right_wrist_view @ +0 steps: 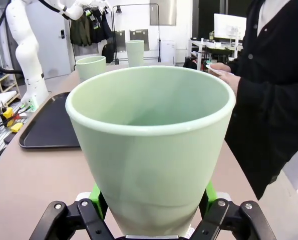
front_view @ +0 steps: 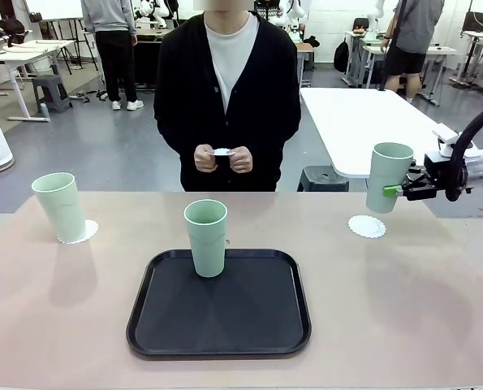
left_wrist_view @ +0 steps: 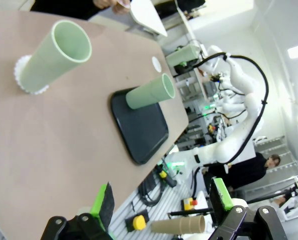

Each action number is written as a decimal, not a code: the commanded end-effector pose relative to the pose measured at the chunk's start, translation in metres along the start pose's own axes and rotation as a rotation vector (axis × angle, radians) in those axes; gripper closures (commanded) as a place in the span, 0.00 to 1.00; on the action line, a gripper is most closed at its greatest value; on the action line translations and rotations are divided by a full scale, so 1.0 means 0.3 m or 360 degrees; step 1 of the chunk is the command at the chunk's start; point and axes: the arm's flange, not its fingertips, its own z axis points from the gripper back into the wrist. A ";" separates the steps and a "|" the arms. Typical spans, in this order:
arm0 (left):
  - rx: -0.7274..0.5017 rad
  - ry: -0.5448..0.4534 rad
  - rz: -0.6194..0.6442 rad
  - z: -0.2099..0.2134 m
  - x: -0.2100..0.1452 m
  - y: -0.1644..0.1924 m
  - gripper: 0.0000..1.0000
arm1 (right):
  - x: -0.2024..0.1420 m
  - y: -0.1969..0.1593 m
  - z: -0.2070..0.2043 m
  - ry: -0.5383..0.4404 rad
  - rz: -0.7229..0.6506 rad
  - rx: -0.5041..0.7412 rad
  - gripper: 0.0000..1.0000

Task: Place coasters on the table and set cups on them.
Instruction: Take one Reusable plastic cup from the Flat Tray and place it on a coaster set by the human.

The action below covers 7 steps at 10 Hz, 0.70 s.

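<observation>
We saw our right jaws clamped on a mint-green cup point(front_view: 390, 175), held clear of the desk point(front_view: 46, 309) near a bare coaster point(front_view: 366, 226). Our left jaws stood wide apart, empty. A second cup point(front_view: 59, 207) sat on another coaster point(front_view: 80, 233), a third cup point(front_view: 206, 237) on the black tray point(front_view: 218, 337).

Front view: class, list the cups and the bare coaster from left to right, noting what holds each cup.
Left cup on its coaster → middle cup on the black tray → bare coaster → raised cup in the right end effector.
</observation>
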 end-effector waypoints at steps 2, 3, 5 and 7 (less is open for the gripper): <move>-0.0008 0.0004 -0.0002 0.007 -0.004 -0.005 0.00 | -0.025 -0.061 0.000 -0.0087 -0.0104 0.0008 0.16; -0.0008 0.0004 -0.0002 0.007 -0.004 -0.005 0.00 | -0.046 -0.067 -0.004 -0.0093 -0.0126 0.0005 0.16; -0.0008 0.0004 -0.0002 0.007 -0.004 -0.005 0.00 | -0.081 -0.073 -0.021 -0.0103 -0.0158 0.0009 0.16; -0.0008 0.0004 -0.0002 0.007 -0.004 -0.005 0.00 | -0.102 -0.082 -0.030 -0.0095 -0.0166 0.0007 0.16</move>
